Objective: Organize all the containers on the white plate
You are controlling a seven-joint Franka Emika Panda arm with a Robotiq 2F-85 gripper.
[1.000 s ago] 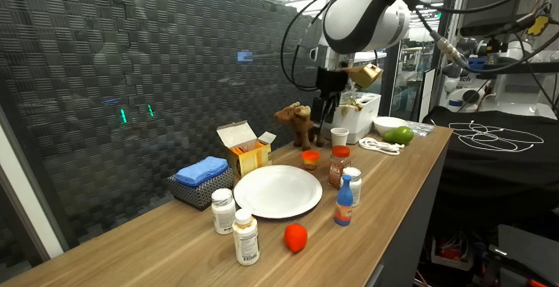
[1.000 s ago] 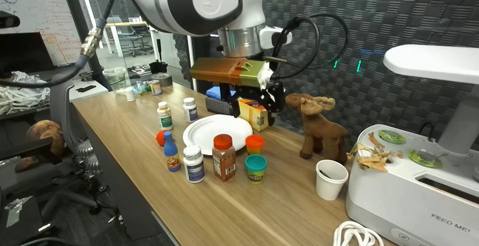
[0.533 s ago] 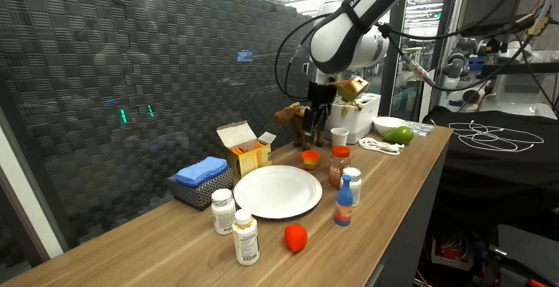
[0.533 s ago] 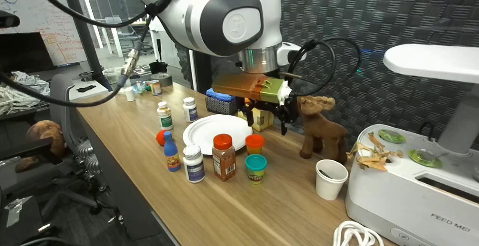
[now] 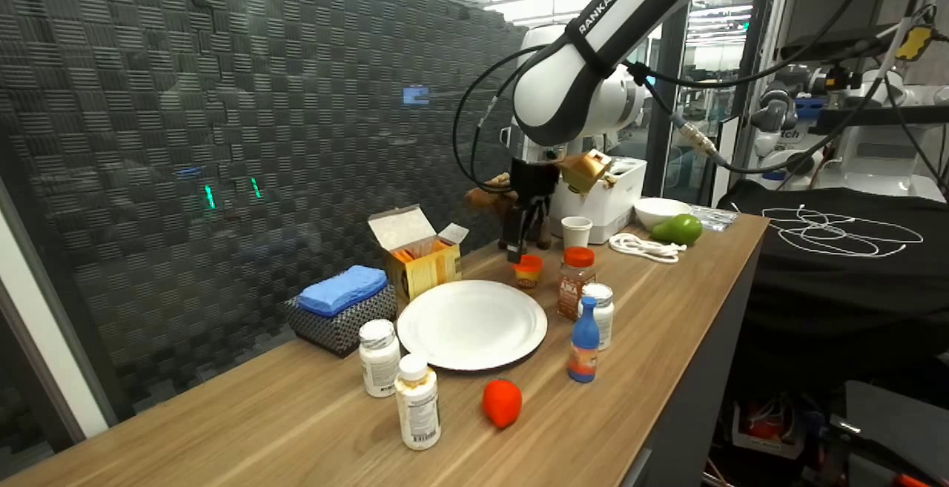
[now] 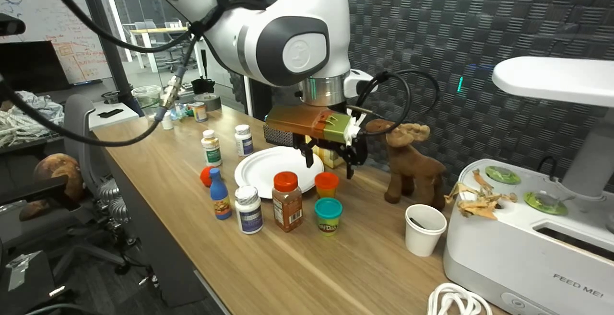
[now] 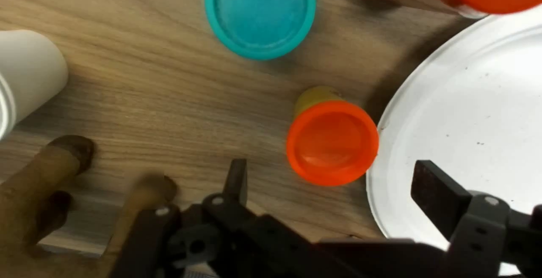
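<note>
My gripper (image 7: 330,166) stands open with nothing between its fingers, above and slightly behind the tub with the orange lid (image 7: 332,142). In the wrist view one fingertip shows over wood, the other over the rim of the white plate (image 5: 472,324). That plate holds nothing. Around it stand a teal-lidded tub (image 6: 328,216), a red-capped spice jar (image 6: 287,202), a white bottle (image 6: 249,212) and a blue bottle (image 6: 220,195). Farther along are a white bottle with a green label (image 6: 211,149) and another white bottle (image 6: 244,141). All are upright on the table.
Beside the gripper is a brown plush moose (image 6: 412,161). A paper cup (image 6: 424,231) and a white planter (image 6: 527,238) stand past it. An open carton (image 5: 426,264) and a box with blue cloth (image 5: 345,302) line the wall. A red strawberry-shaped object (image 5: 502,403) lies before the plate.
The open gripper has come down toward the orange-lidded tub, shifting first toward the moose and then slightly back toward the plate. The containers and plate have stayed in place.
</note>
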